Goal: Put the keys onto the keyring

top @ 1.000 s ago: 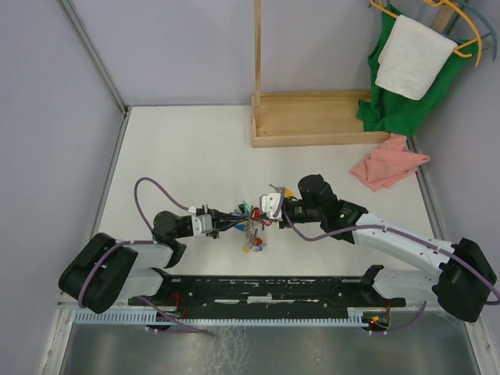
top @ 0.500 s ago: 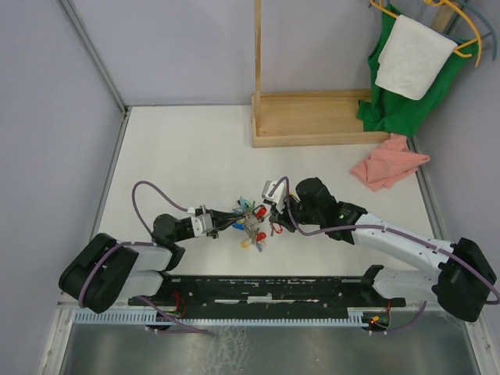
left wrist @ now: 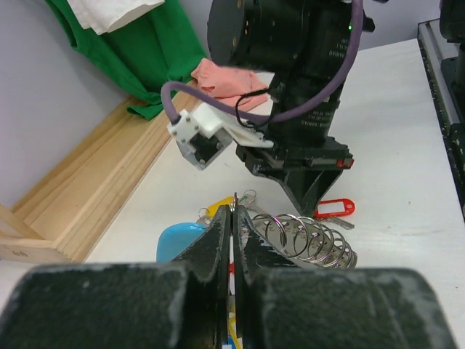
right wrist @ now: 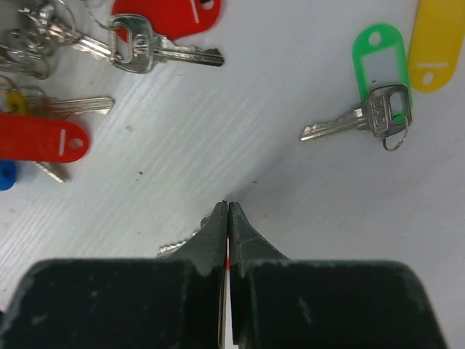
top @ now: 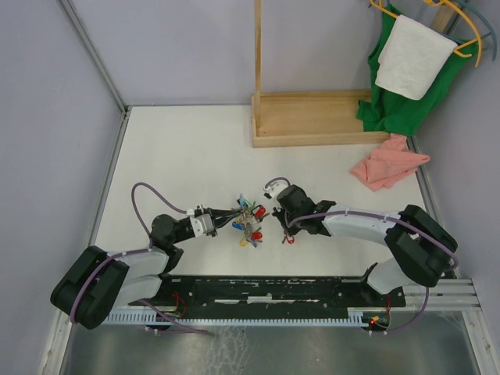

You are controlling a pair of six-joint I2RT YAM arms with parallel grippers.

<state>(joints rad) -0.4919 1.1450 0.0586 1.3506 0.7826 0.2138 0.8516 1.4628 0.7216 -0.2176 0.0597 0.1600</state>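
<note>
The small silver metal keys with plastic tags (right wrist: 145, 47) lie loose on the white table (top: 180, 156), just in front of my right gripper (right wrist: 227, 207). One key with a green tag (right wrist: 367, 120) lies to the right, apart from the others, and a yellow tag (right wrist: 436, 43) is just beside its tag. One key with a red tag (right wrist: 171, 14) lies at the upper left. A second red tag (right wrist: 40, 138) lies further left over another key.

The keyring (top: 248, 223), a large ring of grey metal, with many small keys and coloured tags, hangs from my left gripper above the table. From my left wrist I see a light-blue tag (left wrist: 178, 240) and a row of silver split rings (left wrist: 309, 236).

My left gripper (left wrist: 233, 207) has its jaws pressed together on a thin grey metal piece, which looks like the wire of the keyring. My right gripper is fully closed and its tips point down to the table. A key tip (right wrist: 173, 249) sticks out beside its fingers, but I cannot tell if it is pinched.

Further back stand a wooden frame (top: 312, 125), a pink cloth (top: 387, 166), a green cloth (top: 398, 105) and a white towel (top: 414, 55).
</note>
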